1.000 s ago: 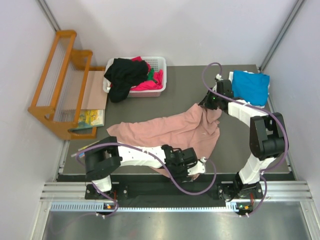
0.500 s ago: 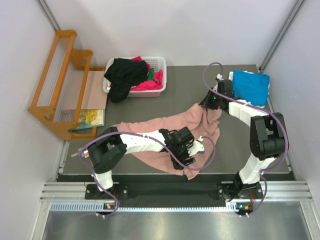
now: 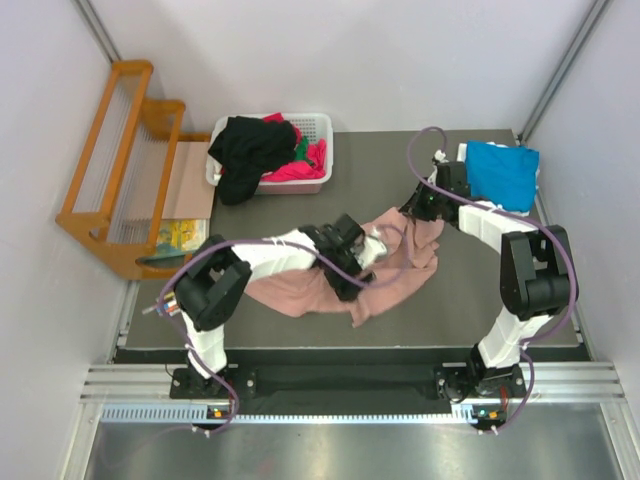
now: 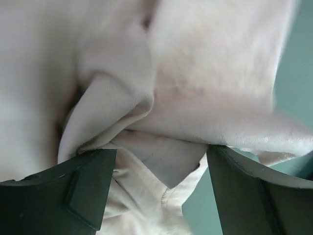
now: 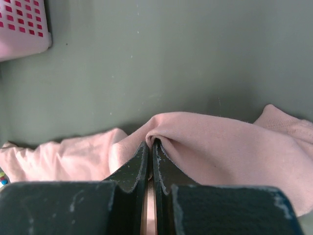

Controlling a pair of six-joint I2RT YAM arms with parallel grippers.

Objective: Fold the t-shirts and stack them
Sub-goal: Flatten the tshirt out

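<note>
The salmon-pink t-shirt (image 3: 300,292) lies rumpled across the middle of the table (image 3: 370,175), bunched into a loose band that runs from the left-centre toward the right, with one flap trailing toward the near edge. My right gripper (image 3: 414,206) sits at the shirt's far right corner; in its wrist view the fingers are pressed tight together on a raised ridge of the pink cloth (image 5: 234,156), pinching it just above the grey tabletop (image 5: 171,63). My left gripper (image 3: 366,250) is over the middle of the same shirt. Its fingers (image 4: 73,191) stand spread wide, with folds of the pink fabric (image 4: 205,88) gathered between them, and I cannot see either pad clamping the cloth. A bright blue t-shirt (image 3: 500,172) lies folded flat at the far right corner, just beside my right arm. At the far left of the table stands the white basket (image 3: 318,128), with a black t-shirt (image 3: 245,150) draped over its rim and a magenta t-shirt (image 3: 298,172) inside. A wooden rack (image 3: 110,160) stands on the table's left side.
</note>
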